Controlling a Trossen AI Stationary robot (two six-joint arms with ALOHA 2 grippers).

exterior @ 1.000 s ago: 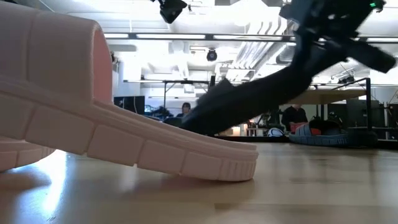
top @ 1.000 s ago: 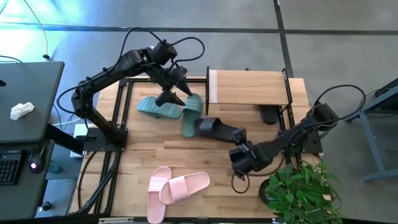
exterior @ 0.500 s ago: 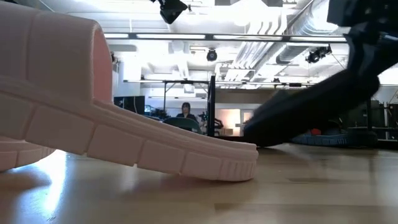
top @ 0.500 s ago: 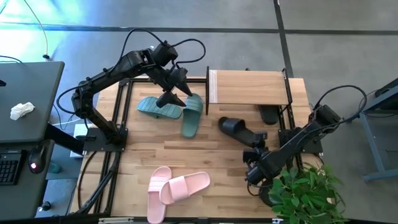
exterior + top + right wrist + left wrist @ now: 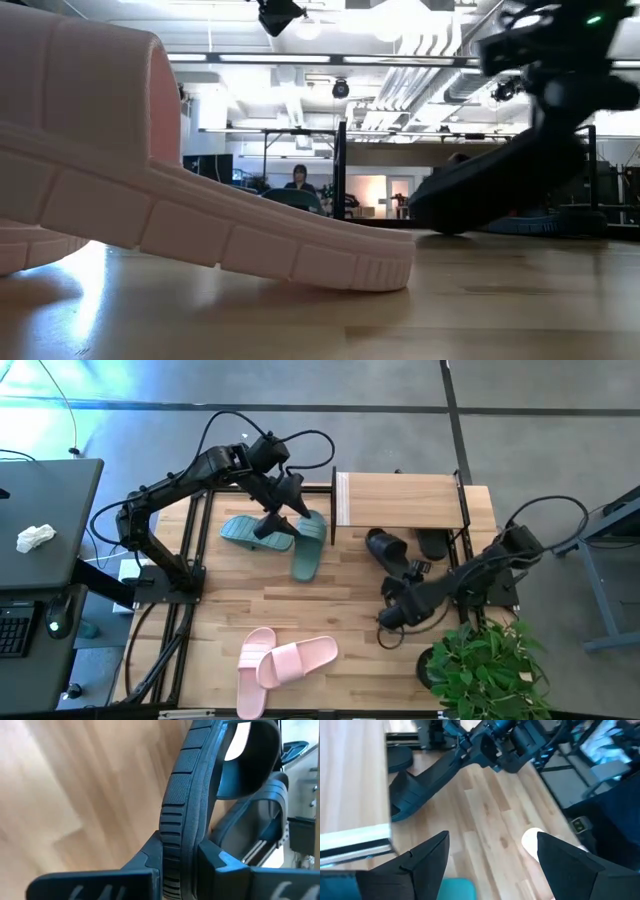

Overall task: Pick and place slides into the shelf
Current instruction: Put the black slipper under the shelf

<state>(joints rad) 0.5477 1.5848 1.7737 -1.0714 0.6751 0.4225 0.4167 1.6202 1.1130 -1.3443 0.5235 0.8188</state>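
Note:
My right gripper (image 5: pixel 409 581) is shut on a black slide (image 5: pixel 384 550), just in front of the shelf (image 5: pixel 400 500) with its light wooden top. The second black slide (image 5: pixel 432 543) lies under the shelf's right end. My left gripper (image 5: pixel 283 512) hovers open over two teal-green slides (image 5: pixel 255 532) that lie flat on the table, touching nothing. Two pale pink slides (image 5: pixel 285 660) lie near the front edge, one partly on the other. In the low view a pink slide (image 5: pixel 150 180) fills the left, with the black slide (image 5: pixel 490 185) behind it. My right gripper pinches the black slide's sole near its heel end (image 5: pixel 180 845) between both fingers, one finger on each face. The fingers come slanting from the table's near right side, along the slide. The slide is tilted, heel up, its strap end (image 5: pixel 378 543) low toward the shelf.
A bare black metal frame (image 5: pixel 195 530) stands on the table's left part. A green plant (image 5: pixel 485 665) sits at the near right corner, close to my right arm. Bare wood shows in the table's middle (image 5: pixel 330 605). A person (image 5: pixel 298 178) sits in the room beyond.
My right gripper has carried the black slide from the table's middle toward the right and then toward the far edge, up to the shelf. The slide has turned, its strap end now pointing at the shelf.

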